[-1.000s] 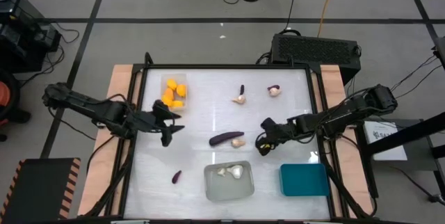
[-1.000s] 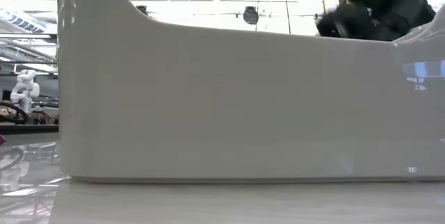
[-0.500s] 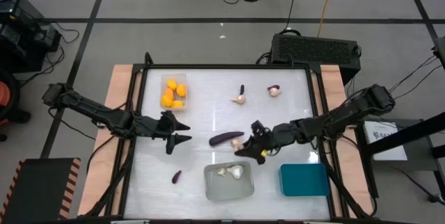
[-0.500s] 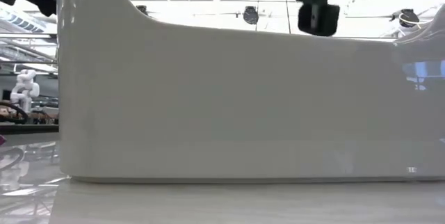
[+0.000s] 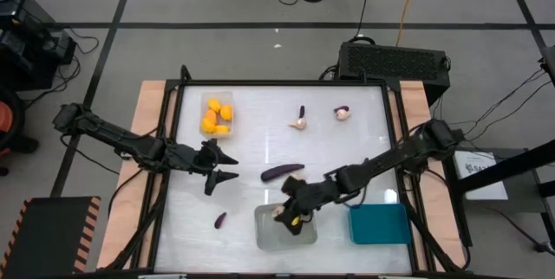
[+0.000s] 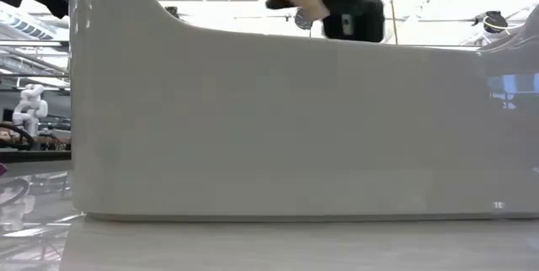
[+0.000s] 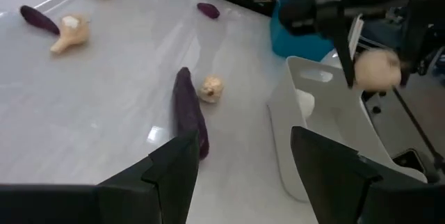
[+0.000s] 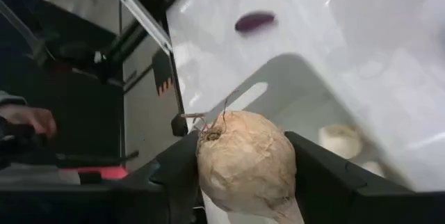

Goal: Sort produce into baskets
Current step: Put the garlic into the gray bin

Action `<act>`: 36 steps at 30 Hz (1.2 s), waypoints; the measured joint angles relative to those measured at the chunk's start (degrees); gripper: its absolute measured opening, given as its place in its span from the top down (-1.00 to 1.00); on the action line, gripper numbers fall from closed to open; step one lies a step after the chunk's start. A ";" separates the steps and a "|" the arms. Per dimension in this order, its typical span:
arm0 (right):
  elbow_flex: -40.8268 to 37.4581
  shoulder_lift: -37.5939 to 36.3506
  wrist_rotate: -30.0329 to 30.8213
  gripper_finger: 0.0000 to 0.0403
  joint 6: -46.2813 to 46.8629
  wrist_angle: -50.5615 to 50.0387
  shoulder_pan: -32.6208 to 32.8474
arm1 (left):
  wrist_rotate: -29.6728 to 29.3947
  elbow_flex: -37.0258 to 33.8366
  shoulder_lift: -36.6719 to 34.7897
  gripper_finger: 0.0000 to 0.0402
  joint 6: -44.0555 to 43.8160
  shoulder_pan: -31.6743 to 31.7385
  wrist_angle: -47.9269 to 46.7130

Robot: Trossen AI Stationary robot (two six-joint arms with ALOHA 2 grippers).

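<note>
The counter is glossy white, so loose produce would probably slide on it; the grey opaque bin, thin-walled with rounded corners, sits at its near edge with two pale bulbs inside; the long purple eggplant looks smooth and is best taken across its middle; above the bin, the right hand pinches a garlic bulb across its widest part, papery, light and likely firm, with a stubby stem; the left hand hovers open and empty near the eggplant.
</note>
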 joint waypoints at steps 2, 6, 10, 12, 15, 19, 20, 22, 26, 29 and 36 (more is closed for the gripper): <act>1.36 1.18 -0.20 -0.02 -1.01 -0.73 -0.13 | 0.66 0.00 0.00 -0.16 -0.02 0.00 0.47; 2.24 1.04 -0.20 -0.08 -2.30 -0.24 -0.48 | 2.03 0.00 0.00 -0.16 -0.26 0.00 0.51; 2.16 1.05 -0.20 -0.10 -2.32 -0.63 -0.50 | 2.89 0.00 0.00 -0.16 -0.50 -0.02 0.56; 2.16 1.03 -0.20 -0.10 -2.48 -0.53 -0.56 | 2.99 0.00 0.02 -0.16 -0.52 -0.02 0.77; 2.16 1.03 -0.25 -0.08 -2.54 -1.75 -1.13 | 2.98 0.00 0.00 -0.16 -0.52 -0.02 2.07; 2.16 0.63 -0.11 -0.05 -2.35 -5.34 -3.22 | 1.89 0.00 0.01 -0.16 -0.54 -0.02 3.36; 2.16 0.61 0.02 -0.04 -2.11 -6.48 -3.92 | 1.51 0.00 0.00 -0.16 -0.54 -0.02 3.69; 2.16 0.62 0.22 -0.02 -1.50 -9.54 -5.57 | 0.75 0.00 0.01 -0.16 -1.33 -0.02 3.74; 2.16 0.61 3.02 0.00 -1.44 -16.19 -8.82 | -0.08 0.00 0.00 -0.16 -3.24 -0.02 5.00; 2.16 0.61 7.40 0.00 -1.41 -22.53 -10.82 | -1.40 0.02 0.00 -0.16 -3.56 -0.02 5.63; 2.16 1.54 10.68 0.00 -3.93 -28.61 -12.48 | -5.02 0.02 0.02 -0.16 -5.10 -0.01 8.21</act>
